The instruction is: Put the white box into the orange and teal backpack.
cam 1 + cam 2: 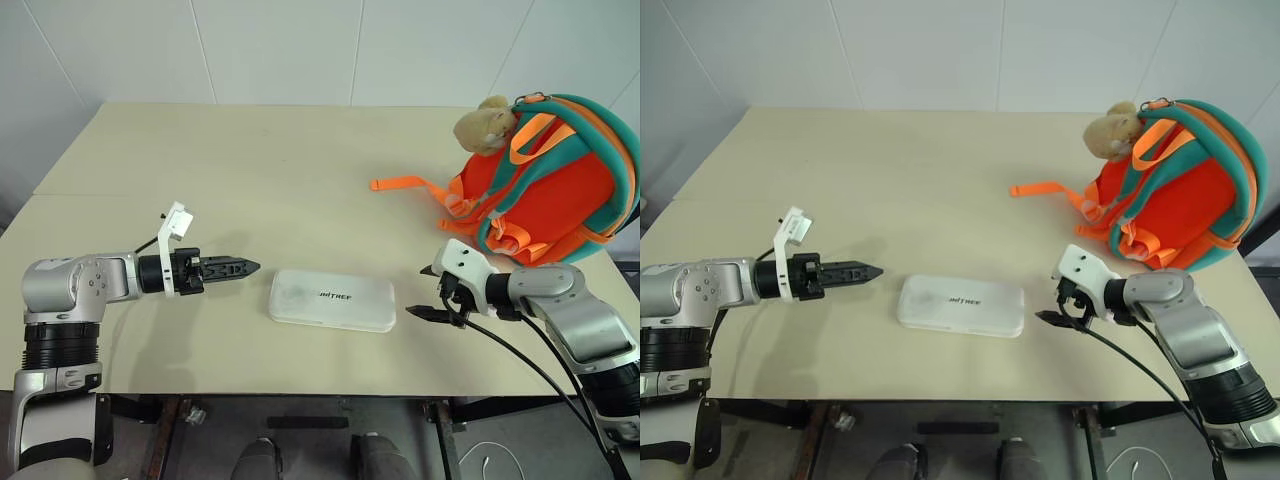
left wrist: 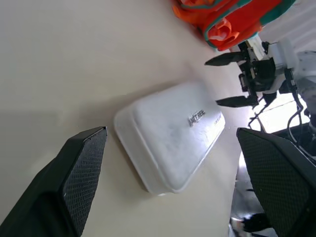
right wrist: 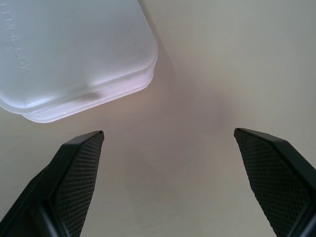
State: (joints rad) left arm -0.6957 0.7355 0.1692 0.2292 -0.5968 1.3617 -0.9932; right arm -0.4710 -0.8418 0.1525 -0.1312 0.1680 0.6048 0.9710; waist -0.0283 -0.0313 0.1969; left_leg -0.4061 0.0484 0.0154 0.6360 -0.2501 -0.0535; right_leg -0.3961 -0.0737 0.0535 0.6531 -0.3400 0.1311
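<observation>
White box [image 1: 332, 300] flat on table [image 1: 250, 180], btwn claws

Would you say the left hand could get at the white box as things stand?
Probably yes: the left hand is open beside the white box, with bare table between them.

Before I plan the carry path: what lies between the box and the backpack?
Bare table, apart from the open right gripper beside the box, in the left eye view. The backpack stands beyond.
</observation>
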